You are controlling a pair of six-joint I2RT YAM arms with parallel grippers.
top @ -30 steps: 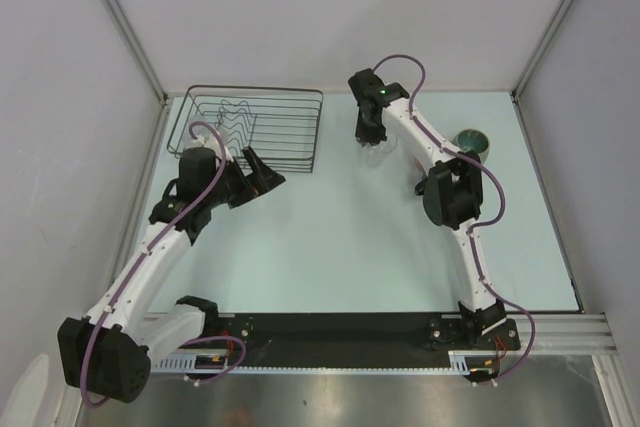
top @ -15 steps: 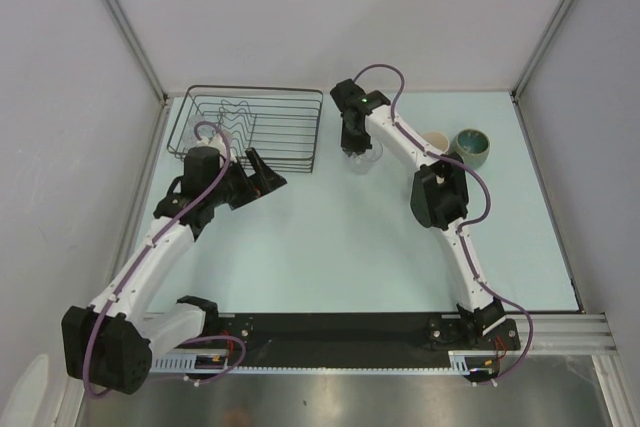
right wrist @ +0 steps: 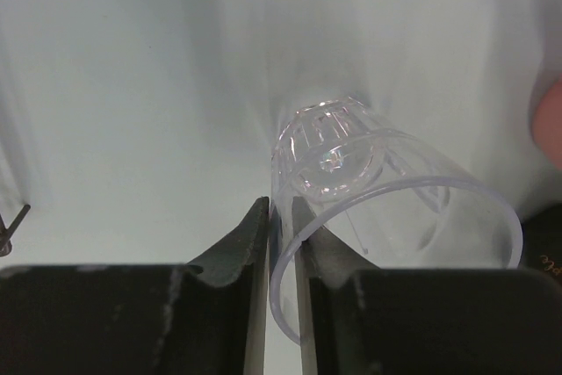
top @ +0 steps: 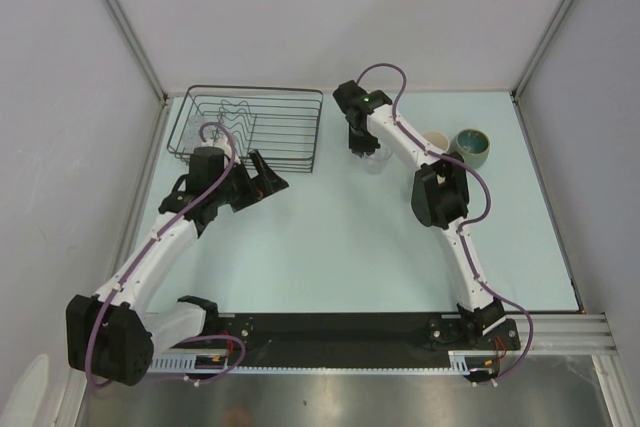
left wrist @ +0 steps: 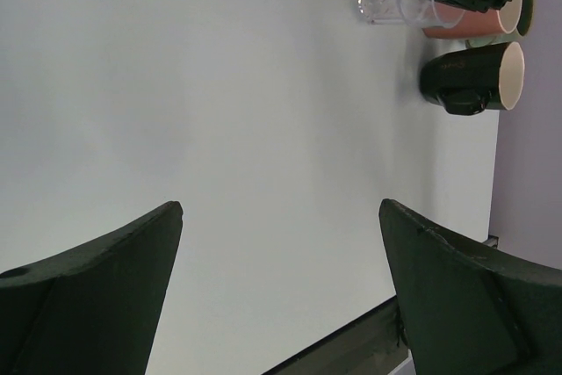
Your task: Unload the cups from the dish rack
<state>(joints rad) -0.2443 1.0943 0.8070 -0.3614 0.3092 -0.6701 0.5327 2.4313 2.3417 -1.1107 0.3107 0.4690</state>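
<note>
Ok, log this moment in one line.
right gripper: shut on glass tumbler rim | left gripper: open, empty | dish rack: one clear cup

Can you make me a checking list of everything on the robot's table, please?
Surface: pale blue table, no spills seen.
Job's things: dish rack, a clear cup inside; clear tumbler, pink cup, green cup and black mug out, right of it.
Clutter: nothing seen.
Grippers: left gripper, jaws wide open, empty; right gripper, jaws pinching the tumbler's rim.
Cables: purple cables looped along both arms.
Surroundings: plain grey walls, metal frame.
</note>
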